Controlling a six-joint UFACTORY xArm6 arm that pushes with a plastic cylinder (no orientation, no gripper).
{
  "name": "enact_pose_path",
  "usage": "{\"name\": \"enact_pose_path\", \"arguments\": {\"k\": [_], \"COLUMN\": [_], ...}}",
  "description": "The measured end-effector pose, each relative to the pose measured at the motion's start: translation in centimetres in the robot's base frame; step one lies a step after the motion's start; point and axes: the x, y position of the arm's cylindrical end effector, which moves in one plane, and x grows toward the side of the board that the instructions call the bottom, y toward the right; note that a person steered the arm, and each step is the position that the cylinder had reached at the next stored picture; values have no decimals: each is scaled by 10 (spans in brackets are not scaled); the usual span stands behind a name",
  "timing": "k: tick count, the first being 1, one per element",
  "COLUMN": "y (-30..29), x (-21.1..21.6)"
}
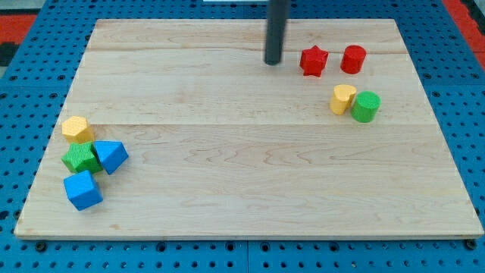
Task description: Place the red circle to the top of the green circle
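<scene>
The red circle point(353, 58) stands near the view's top right of the wooden board. The green circle point(366, 106) stands below it and slightly to the right, touching a yellow block point(342, 98) on its left. A red star point(313, 61) sits just left of the red circle. My tip point(273, 62) rests on the board left of the red star, with a gap between them. It is well left of the red circle and touches no block.
At the view's left edge stands a cluster: a yellow hexagon point(77, 130), a green star-like block point(80, 158), a blue triangle point(111, 155) and a blue cube point(82, 189). The wooden board point(242, 167) lies on a blue pegboard surface.
</scene>
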Motion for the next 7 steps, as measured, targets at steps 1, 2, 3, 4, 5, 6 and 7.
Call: {"name": "enact_pose_path", "arguments": {"k": [1,2,3,4,5,6,7], "y": [2,86,88,70,70,55,25], "x": [-21,-10,16,45,80,91,24]}}
